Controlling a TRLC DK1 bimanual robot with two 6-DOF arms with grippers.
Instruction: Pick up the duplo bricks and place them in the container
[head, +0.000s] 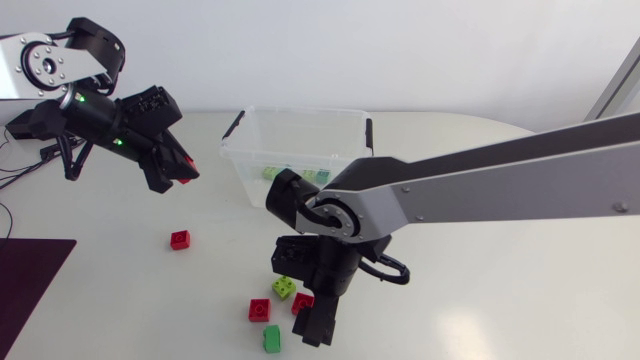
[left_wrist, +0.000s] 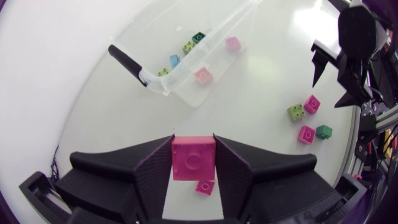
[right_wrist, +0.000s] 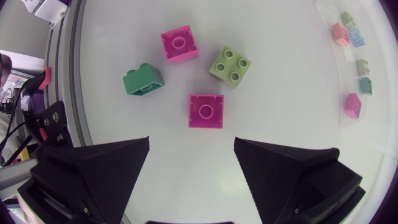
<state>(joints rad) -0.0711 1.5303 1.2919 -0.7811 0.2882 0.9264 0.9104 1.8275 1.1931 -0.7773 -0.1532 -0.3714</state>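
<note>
The left gripper (left_wrist: 193, 140) pinches the held brick (left_wrist: 193, 159), a pink one, by two opposite flat walls with the knob upward. It is high over the table (head: 480, 300) and beside the container (head: 300, 112), not yet above it. A loose brick (left_wrist: 205, 186) lies on the table under it.

The right gripper (right_wrist: 191, 142) hangs low, its fingers spread wide and touching nothing. Just ahead of the gap lies the nearest brick (right_wrist: 206, 111), also pink. Beyond it lie a far pink brick (right_wrist: 179, 44), a lime brick (right_wrist: 230, 66) and a green brick (right_wrist: 143, 82), near each other but apart. Several bricks lie in the container.

The bricks look to be hard, light plastic with smooth walls. I think they will not bend, but they can slip or turn if taken by the corners. It is better to close on two parallel walls. The nearest brick sits almost square to the fingers.
</note>
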